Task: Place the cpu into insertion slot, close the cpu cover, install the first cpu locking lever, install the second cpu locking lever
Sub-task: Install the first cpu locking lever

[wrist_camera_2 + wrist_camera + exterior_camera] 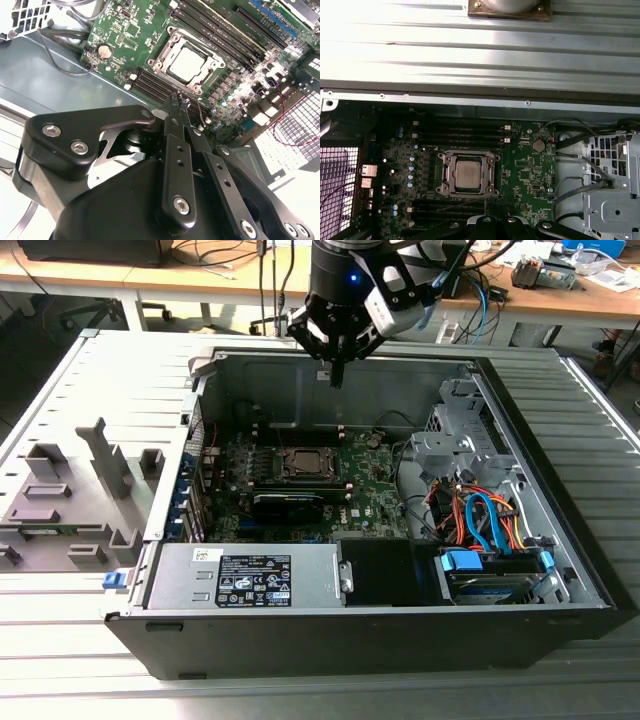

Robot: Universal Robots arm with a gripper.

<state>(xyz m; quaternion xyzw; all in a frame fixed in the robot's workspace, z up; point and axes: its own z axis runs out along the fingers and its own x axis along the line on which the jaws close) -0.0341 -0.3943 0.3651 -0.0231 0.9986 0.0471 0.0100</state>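
1. Gripper [178,98] hangs above the open PC case [270,390]. Its fingers are pressed together to a point w/ nothing pinched between them. In the exterior view it sits high, near the case's far wall and well apart from the board.
2. Just past the fingertips in the second wrist view: black memory slots [150,85] on the green motherboard [120,40].
3. Beyond those, the cpu [187,62] lies flat and square in the insertion slot [283,465], silvery top up. Chip step looks done.
4. The cpu cover [490,172] frames the chip in both wrist views and appears down flat over it, window around the metal top. Cover step also looks done, by judgement.
5. Step in hand, as judged: the locking levers. Whether either lever is latched is too fine to tell here.
6. What lever work calls for: a descent from well above to beside the socket, closed tips used as a pusher on thin wire, w/ care not to scrape the chip or nearby board parts.
7. Farthest in the first wrist view: ribbed metal table [470,50] past the case edge.
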